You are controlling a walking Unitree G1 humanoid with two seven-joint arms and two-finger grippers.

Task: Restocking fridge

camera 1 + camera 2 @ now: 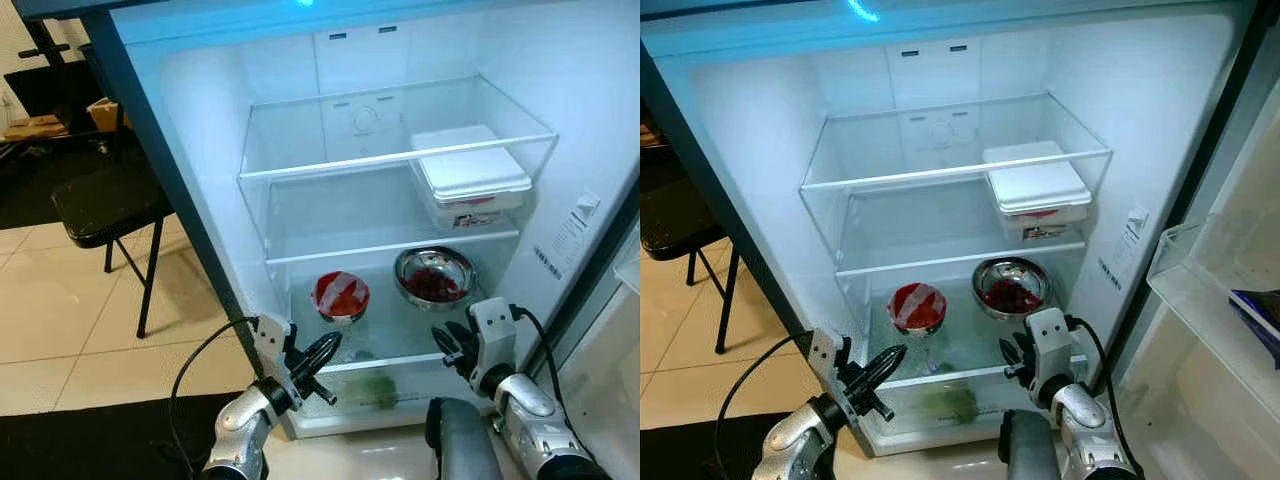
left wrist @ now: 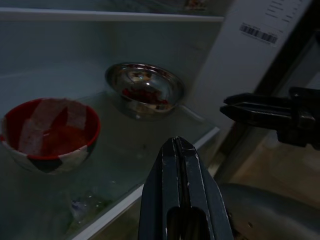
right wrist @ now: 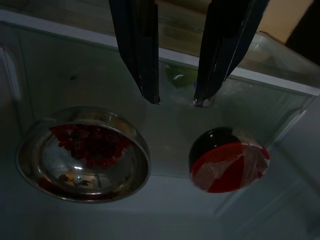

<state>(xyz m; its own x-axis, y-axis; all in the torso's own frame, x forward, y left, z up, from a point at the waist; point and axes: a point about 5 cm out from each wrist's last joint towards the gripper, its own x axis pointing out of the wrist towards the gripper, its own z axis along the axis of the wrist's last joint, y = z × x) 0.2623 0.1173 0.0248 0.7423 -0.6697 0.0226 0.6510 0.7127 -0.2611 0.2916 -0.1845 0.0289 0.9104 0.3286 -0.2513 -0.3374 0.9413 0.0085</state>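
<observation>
The fridge stands open in front of me. On its lower glass shelf [image 1: 400, 345] sit a red bowl [image 1: 341, 295] covered with film and, to its right, a steel bowl [image 1: 434, 277] holding something dark red. A white lidded container [image 1: 468, 175] rests on the middle shelf, at the right. My left gripper [image 1: 322, 352] hovers shut at the shelf's front edge, just before the red bowl [image 2: 50, 132]. My right gripper [image 1: 447, 345] is open and holds nothing, in front of the steel bowl [image 3: 82, 155] and not touching it.
The top glass shelf [image 1: 330, 160] is bare. Something green [image 1: 375, 388] lies in the crisper drawer under the lower shelf. A black chair [image 1: 105, 205] stands to the left of the fridge. Door shelves [image 1: 1210, 290] jut out at the right.
</observation>
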